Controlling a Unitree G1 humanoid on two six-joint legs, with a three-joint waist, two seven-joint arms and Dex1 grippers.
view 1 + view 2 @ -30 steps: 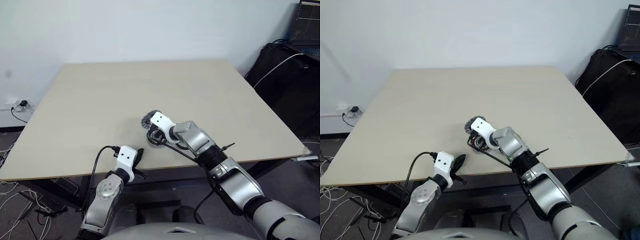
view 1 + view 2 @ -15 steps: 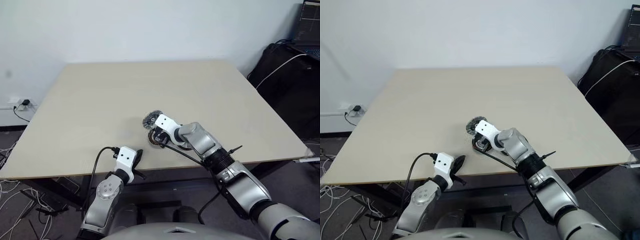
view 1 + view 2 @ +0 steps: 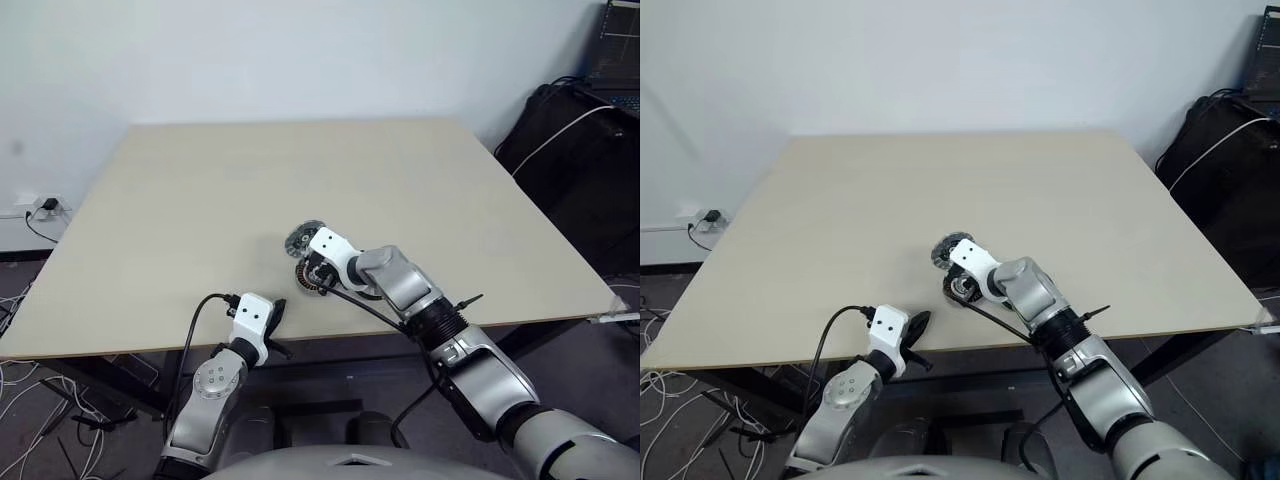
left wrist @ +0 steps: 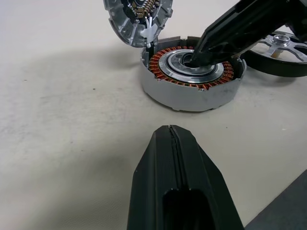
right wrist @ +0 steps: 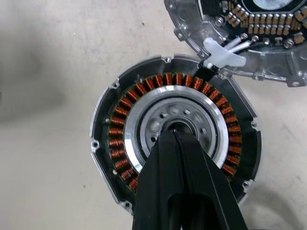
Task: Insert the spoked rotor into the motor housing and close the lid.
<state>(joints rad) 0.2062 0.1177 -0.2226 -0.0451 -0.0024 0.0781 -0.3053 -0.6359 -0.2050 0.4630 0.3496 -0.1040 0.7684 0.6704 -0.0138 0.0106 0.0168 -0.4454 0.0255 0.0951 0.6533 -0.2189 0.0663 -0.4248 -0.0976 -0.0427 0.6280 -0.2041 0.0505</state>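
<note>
The rotor [image 4: 280,50] lies on the tabletop [image 3: 200,200] just beside the open housing [image 5: 175,143], not yet inserted. The lid [image 5: 249,33] leans against the housing's rim. The right fingers [image 5: 180,139], pressed together, probe its centre, likely checking the seat. The left fingers [image 4: 173,143] wait together, empty.

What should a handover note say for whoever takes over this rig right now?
Left tool: shut, holding nothing, low near the table's front edge, pointing at the parts.
Right tool: shut, holding nothing, its tip in the centre hole of the round grey metal motor housing with copper windings.
The housing sits on the beige wooden table. The round grey metal lid leans tilted against the housing's far rim. The dark-and-silver spoked rotor lies flat on the table beside the housing.
Done: nothing assembled yet.
Left: insert the rotor into the housing, then close the lid.
</note>
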